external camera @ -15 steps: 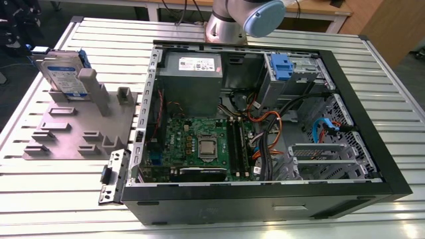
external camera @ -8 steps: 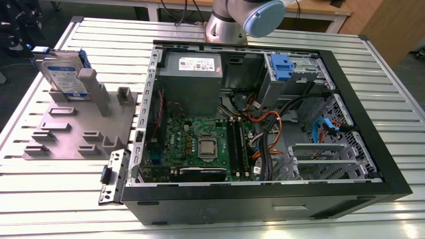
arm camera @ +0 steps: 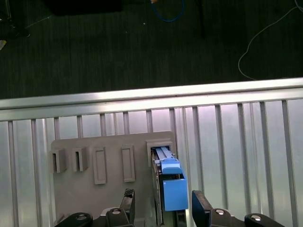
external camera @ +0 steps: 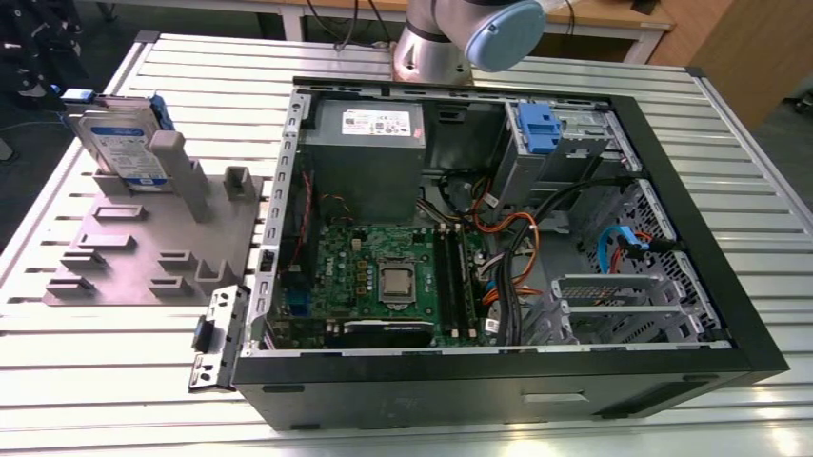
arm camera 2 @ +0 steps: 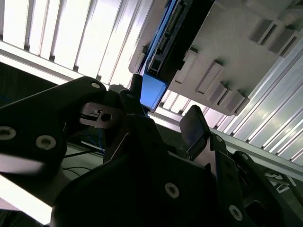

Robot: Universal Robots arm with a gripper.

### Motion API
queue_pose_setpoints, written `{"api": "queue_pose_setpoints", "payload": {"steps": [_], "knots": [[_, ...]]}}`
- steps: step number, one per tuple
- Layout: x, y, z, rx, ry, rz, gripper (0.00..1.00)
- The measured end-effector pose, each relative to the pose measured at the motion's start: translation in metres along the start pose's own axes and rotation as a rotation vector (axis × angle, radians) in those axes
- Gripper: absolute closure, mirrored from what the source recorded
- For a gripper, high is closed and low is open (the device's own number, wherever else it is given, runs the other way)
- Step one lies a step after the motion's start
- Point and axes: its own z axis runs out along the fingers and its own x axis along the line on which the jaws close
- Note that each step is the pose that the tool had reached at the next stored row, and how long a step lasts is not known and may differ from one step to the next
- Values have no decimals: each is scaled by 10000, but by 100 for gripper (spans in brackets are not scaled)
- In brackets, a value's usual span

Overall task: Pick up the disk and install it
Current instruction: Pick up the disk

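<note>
On the slatted surface beside the open computer case, in the grey fixture plate's slot: the disk, standing on edge. Centre the fingers, spread wide and empty either side of its blue end, squarely for an even squeeze. Hard to tell clearance from contact; disk body mostly hidden beneath that blue end in the first wrist view.

The disk is silver with a white-and-blue label and blue frame. Its stand is plain grey on the silver ribbed table. The case is black, its board green. The gripper looks black.
</note>
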Motion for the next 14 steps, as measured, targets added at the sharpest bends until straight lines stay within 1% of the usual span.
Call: {"api": "queue_pose_setpoints", "payload": {"steps": [8,9,12,14], "knots": [[0,0,4,1,-1,-14,41],[0,0,8,1,-1,-50,41],[1,3,22,-8,-6,-344,41],[-4,6,37,-9,-9,-366,41]]}}
